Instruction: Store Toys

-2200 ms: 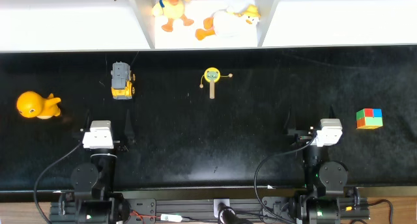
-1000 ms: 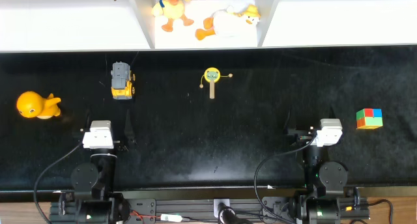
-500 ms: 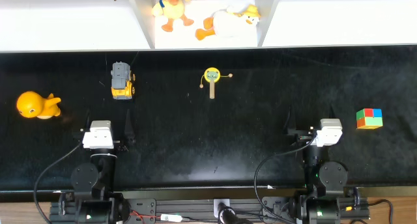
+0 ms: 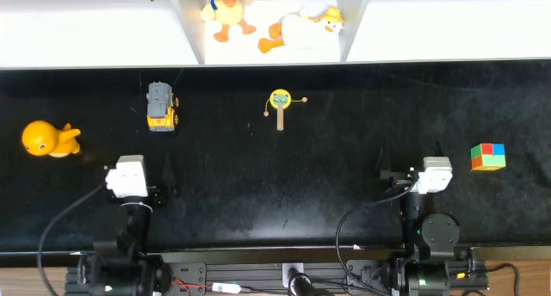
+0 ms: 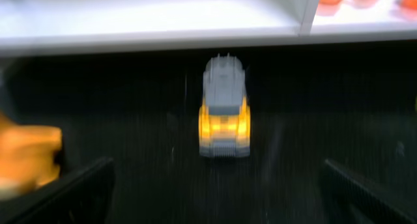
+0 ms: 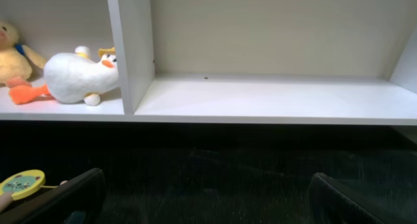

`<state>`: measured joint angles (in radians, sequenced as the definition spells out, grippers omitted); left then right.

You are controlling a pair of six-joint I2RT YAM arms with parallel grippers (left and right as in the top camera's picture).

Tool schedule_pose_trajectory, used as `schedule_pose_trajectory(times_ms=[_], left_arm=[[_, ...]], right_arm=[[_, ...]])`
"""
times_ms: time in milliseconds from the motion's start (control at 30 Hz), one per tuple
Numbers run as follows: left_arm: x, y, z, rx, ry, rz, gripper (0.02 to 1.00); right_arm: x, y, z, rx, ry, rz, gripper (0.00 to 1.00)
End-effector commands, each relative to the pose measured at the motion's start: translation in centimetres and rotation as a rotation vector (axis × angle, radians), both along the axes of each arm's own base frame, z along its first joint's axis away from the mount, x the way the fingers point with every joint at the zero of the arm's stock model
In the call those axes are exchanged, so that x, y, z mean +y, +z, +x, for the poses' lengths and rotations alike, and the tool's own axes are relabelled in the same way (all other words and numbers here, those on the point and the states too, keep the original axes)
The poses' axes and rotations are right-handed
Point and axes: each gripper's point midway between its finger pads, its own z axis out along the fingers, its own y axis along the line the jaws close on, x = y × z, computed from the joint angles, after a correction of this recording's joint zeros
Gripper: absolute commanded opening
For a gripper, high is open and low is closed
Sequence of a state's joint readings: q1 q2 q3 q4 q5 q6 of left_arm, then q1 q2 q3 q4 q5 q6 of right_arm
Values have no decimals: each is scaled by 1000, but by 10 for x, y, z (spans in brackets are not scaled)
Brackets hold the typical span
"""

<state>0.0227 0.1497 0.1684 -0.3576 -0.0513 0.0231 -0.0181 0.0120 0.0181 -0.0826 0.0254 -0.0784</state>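
Observation:
A grey and yellow toy truck [image 4: 160, 106] [image 5: 223, 110] stands on the black table [image 4: 258, 184], straight ahead of my left gripper [image 4: 138, 161] [image 5: 215, 208], which is open and holds nothing. An orange duck toy [image 4: 49, 138] [image 5: 26, 160] lies at the far left. A yellow rattle drum [image 4: 280, 101] [image 6: 19, 183] lies mid-table. A colour cube [image 4: 487, 157] sits to the right of my right gripper [image 4: 411, 161] [image 6: 208, 210], which is open and holds nothing. The white shelf's middle bay [image 4: 271, 57] holds a yellow plush duck [image 4: 227, 10] [image 6: 13, 55] and a white plush duck [image 4: 300, 31] [image 6: 78, 77].
The white shelf [image 6: 273, 97] runs along the table's far edge, with upright dividers [image 6: 133, 51] between its bays. The bays to the left [image 4: 95, 29] and right [image 4: 456, 25] of the middle one hold nothing. Both arm bases and their cables sit at the near edge.
My left arm has shifted slightly forward and to the left from its rest pose. The right arm and all the toys are where they were.

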Motion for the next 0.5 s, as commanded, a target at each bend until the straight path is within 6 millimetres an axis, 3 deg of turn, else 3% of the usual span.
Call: schedule_pose_trajectory(times_ms=[33, 267, 500], left_arm=[[15, 41, -2, 107, 81, -25, 996], [37, 74, 9, 390, 2, 96, 996], [70, 92, 33, 426, -109, 109, 996]], right_arm=[[0, -4, 0, 1, 4, 8, 993], [0, -4, 0, 1, 4, 8, 996], [0, -4, 0, 1, 4, 8, 993]])
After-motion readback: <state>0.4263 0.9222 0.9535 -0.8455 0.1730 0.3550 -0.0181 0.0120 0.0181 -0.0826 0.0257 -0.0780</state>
